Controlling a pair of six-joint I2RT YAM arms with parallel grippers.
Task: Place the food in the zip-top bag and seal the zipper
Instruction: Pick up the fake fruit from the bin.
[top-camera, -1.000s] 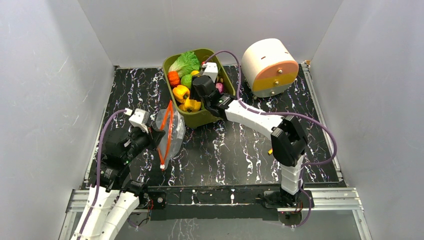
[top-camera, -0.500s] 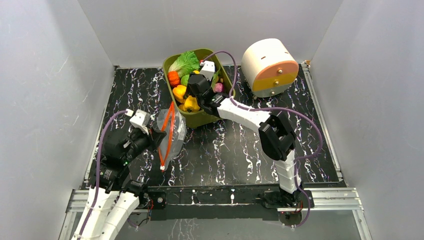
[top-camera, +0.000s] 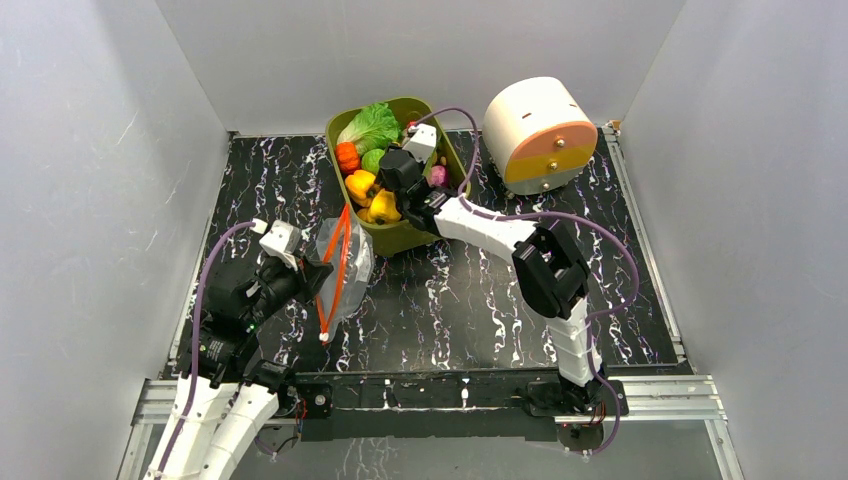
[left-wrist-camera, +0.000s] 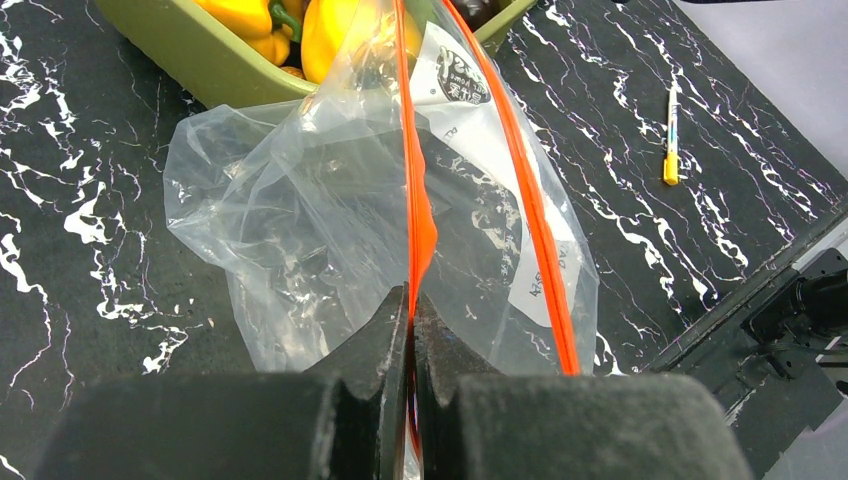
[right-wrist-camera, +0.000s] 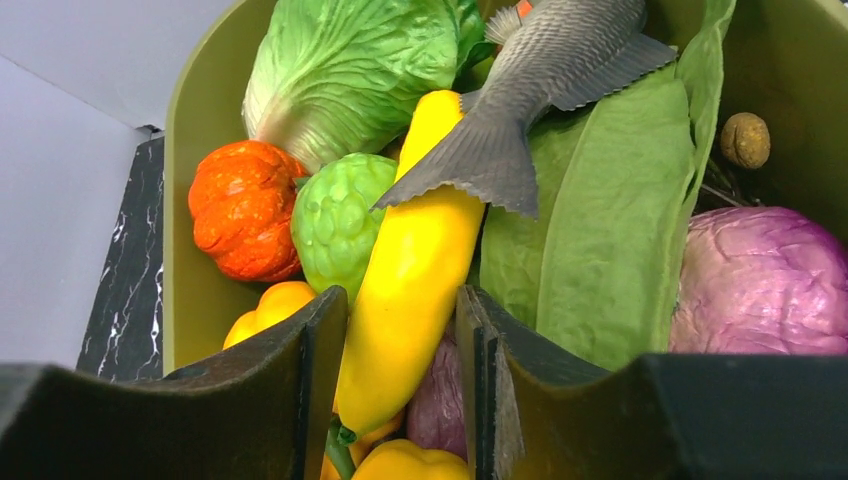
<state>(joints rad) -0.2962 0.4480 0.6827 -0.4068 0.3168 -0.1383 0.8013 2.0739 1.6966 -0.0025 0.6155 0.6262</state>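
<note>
The clear zip-top bag (left-wrist-camera: 300, 200) hangs in front of the tub, its mouth gaping upwards. My left gripper (left-wrist-camera: 411, 295) is shut on one side of the red-orange zipper (left-wrist-camera: 412, 150) and holds it up; the other side (left-wrist-camera: 530, 200) hangs free. The food lies piled in the olive tub (top-camera: 410, 232). My right gripper (right-wrist-camera: 400, 300) is down in the tub, open, its jaws either side of a long yellow piece of food (right-wrist-camera: 420, 270). The left finger touches it; beside the right finger a gap shows. Yellow peppers (top-camera: 362, 185) lie beside it.
In the tub are also a lettuce (right-wrist-camera: 350, 60), an orange pumpkin (right-wrist-camera: 240, 210), a grey fish (right-wrist-camera: 540, 80) and a purple cabbage (right-wrist-camera: 770, 280). A white drum with an orange face (top-camera: 537, 135) stands at the back right. A small yellow stick (left-wrist-camera: 671, 130) lies towards the front right of the table.
My right gripper has shifted slightly towards the back of the tub, and its jaws have narrowed around the long yellow piece. The left gripper and the bag have stayed put.
</note>
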